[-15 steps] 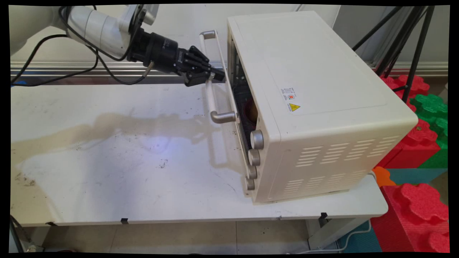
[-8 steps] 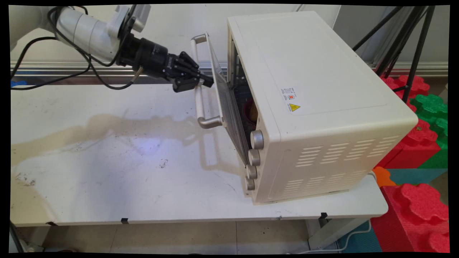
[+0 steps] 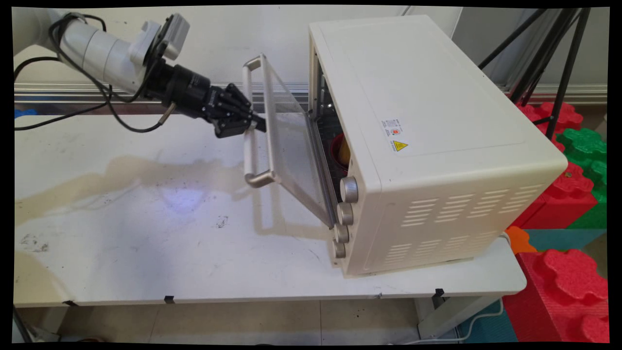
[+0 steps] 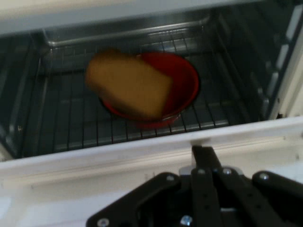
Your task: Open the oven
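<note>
A cream toaster oven stands on the right half of the white table. Its glass door hangs partly open, tilted outward from the top. My gripper is shut on the door's silver handle, near the bar's middle. Inside, on the wire rack, sits a red bowl with a yellow-brown slab leaning in it; the bowl also shows through the door gap. In the hand view my gripper rises in front of the door's white top edge.
Several silver knobs run down the oven's front right side. Red and green foam blocks and black tripod legs stand beyond the table's right end. The tabletop left of the oven is stained.
My gripper has moved left and slightly down with the handle, and the door has swung from nearly closed to partly open, uncovering more of the bowl.
</note>
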